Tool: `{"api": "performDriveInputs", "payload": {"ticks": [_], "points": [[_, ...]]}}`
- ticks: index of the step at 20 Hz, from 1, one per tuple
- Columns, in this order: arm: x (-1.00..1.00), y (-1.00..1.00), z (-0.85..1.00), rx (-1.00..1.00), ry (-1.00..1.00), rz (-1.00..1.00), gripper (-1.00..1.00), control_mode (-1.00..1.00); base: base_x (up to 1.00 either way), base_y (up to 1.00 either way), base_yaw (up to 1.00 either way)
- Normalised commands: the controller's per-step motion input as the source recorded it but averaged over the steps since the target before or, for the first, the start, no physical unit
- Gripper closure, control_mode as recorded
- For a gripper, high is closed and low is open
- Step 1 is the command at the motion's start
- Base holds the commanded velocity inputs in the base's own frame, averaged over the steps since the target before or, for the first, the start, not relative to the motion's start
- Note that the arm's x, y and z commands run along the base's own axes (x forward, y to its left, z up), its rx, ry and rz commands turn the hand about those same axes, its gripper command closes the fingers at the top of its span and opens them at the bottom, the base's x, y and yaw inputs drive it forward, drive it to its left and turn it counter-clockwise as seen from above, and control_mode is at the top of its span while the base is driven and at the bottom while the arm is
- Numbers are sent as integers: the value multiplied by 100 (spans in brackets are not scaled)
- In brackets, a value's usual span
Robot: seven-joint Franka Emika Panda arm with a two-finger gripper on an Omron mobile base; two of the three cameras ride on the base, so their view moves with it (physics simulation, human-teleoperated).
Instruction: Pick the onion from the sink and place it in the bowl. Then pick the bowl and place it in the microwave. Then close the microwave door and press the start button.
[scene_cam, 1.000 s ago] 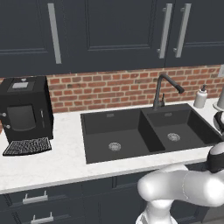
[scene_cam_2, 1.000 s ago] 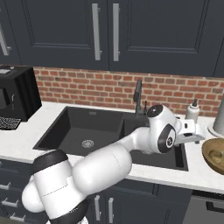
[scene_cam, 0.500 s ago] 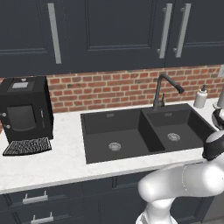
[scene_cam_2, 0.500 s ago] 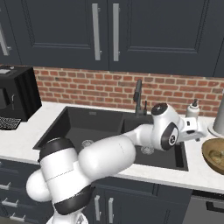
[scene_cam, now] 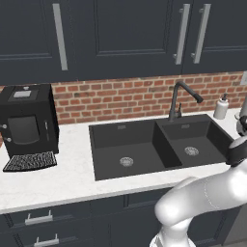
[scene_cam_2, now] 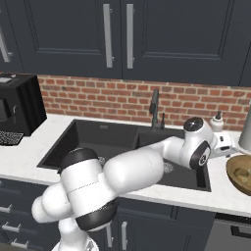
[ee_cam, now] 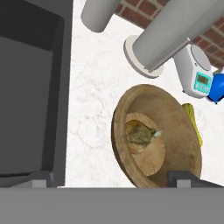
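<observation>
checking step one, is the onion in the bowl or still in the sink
In the bowl. The hand view shows the onion lying on the floor of the wooden bowl, which stands on the counter beside the sink.

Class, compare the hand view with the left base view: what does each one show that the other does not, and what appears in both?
Hand view alone: the onion lying inside the wooden bowl, a white kitchen scale beside it, and a grey paper-towel holder on the counter.

Left base view alone: the black coffee machine, the faucet, a soap dispenser, both sink drains and the dark upper cabinets.

Both: the black sink, the white marble counter and the brick backsplash.
</observation>
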Motion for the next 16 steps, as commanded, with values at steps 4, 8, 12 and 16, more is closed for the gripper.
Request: {"api": "performDriveInputs", "payload": {"ticks": [4, 8, 12, 16], "points": [[16, -9, -10, 0, 0, 1, -100, -100, 0, 0, 0], [14, -5, -12, 0, 0, 0, -100, -100, 0, 0, 0], [13, -1, -24, 0, 0, 0, -100, -100, 0, 0, 0], [5, 0, -38, 0, 0, 0, -100, -100, 0, 0, 0]]}}
